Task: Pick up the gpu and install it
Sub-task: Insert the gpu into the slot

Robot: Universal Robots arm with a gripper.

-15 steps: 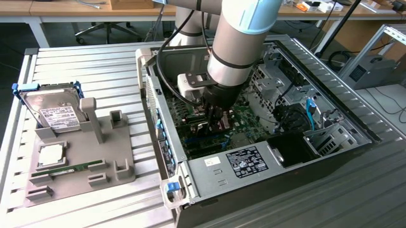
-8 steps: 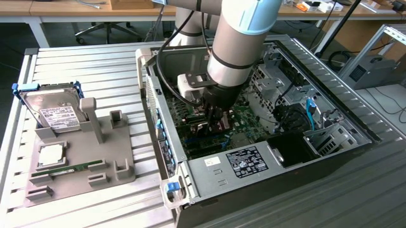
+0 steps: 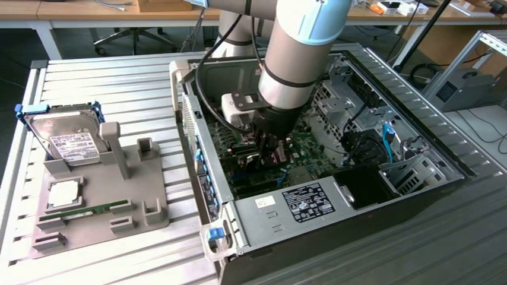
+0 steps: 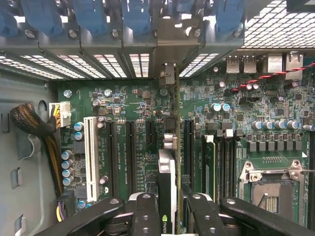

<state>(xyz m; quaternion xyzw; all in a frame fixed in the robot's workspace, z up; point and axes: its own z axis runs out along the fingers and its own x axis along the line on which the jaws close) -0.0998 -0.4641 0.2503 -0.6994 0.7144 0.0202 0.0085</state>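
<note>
The gpu [image 4: 168, 182] is seen edge-on as a thin card with a heatsink and a green logo. It stands upright over the green motherboard [image 4: 123, 98], among the black expansion slots [image 4: 130, 147]. Its far end reaches the rear slot openings of the case [image 4: 167, 73]. My gripper [image 4: 172, 219] is shut on it, one black finger [image 4: 145, 216] on each side. In the exterior view my gripper [image 3: 265, 151] is low inside the open computer case [image 3: 237, 225], with the gpu [image 3: 279, 157] between its fingers just above the board.
A white slot [image 4: 90, 157] and a braided cable bundle [image 4: 29, 125] lie beside the card's slots, and the CPU socket [image 4: 268, 182] lies on the other side. In the exterior view's left, a grey holder [image 3: 119, 202] carries a hard drive [image 3: 67, 139], a memory stick [image 3: 83, 212] and a processor [image 3: 63, 193].
</note>
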